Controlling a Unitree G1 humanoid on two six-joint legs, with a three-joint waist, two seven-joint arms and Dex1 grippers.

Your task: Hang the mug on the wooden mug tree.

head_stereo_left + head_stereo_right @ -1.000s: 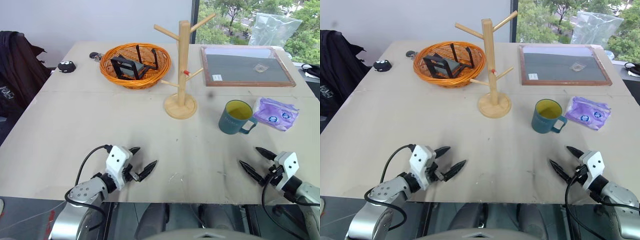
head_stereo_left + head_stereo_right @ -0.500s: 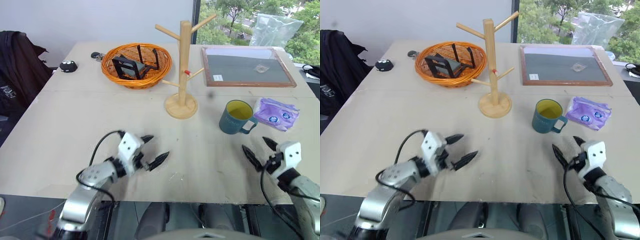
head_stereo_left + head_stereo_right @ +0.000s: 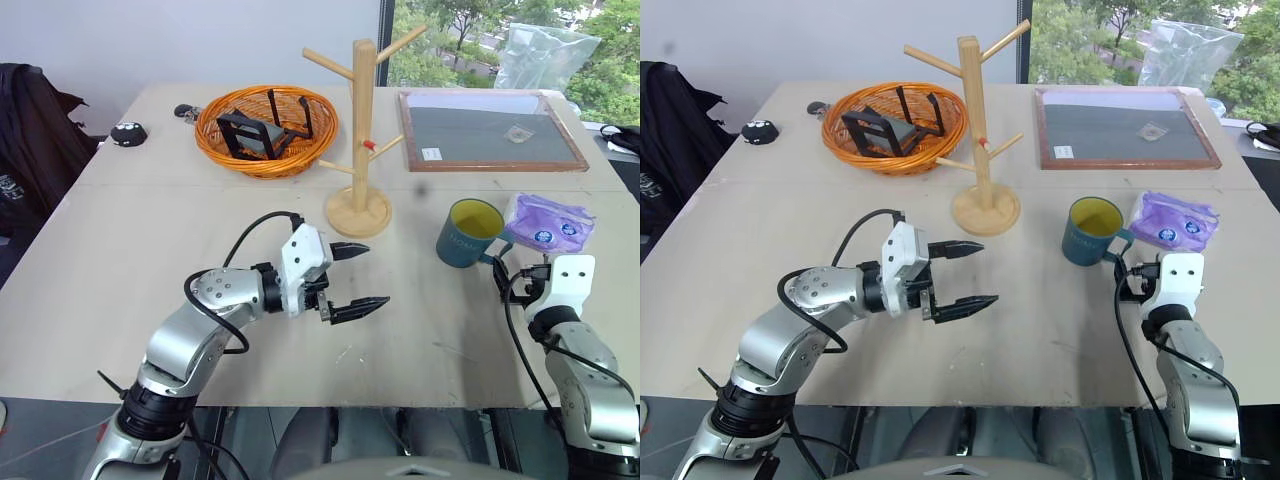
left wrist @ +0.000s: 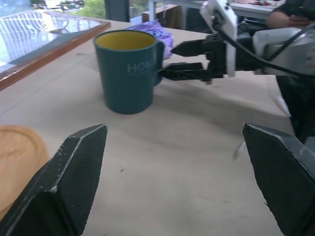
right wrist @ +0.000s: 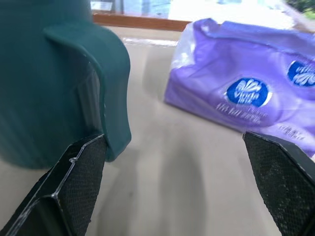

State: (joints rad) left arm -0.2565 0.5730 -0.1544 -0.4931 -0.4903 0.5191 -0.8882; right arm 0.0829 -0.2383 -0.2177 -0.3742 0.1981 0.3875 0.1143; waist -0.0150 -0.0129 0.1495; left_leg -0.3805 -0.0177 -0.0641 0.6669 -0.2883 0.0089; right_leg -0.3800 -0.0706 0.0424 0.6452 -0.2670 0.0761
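mug handle just beside one spread right gripper finger

Beige table; pale wall; window, green trees outside.

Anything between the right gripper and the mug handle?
Nothing visible. The right gripper, jaws open, sits right at the mug handle, with only bare table between. The purple tissue pack lies off to the side.
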